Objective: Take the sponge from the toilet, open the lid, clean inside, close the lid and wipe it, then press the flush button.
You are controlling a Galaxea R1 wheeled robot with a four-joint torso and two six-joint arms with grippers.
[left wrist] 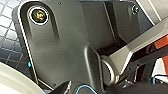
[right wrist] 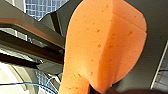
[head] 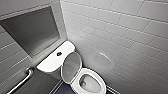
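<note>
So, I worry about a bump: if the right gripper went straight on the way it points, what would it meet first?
The sponge, close up in that line and apparently held there. What lies beyond it is mostly hidden, so I can't say more.

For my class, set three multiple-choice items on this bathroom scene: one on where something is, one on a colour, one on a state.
1. Where is the flush button?
A) on the cistern top
B) on the floor
C) on the side wall

2. What colour is the sponge in the right wrist view?
A) blue
B) orange
C) green

3. How does the lid stand?
A) shut flat
B) raised, leaning back toward the cistern
C) lying on the floor

Answers:
1 A: the dark button sits in the middle of the white cistern top.
2 B: its pitted surface is plainly orange.
3 B: the bowl lies open in front of the upright lid.
</note>
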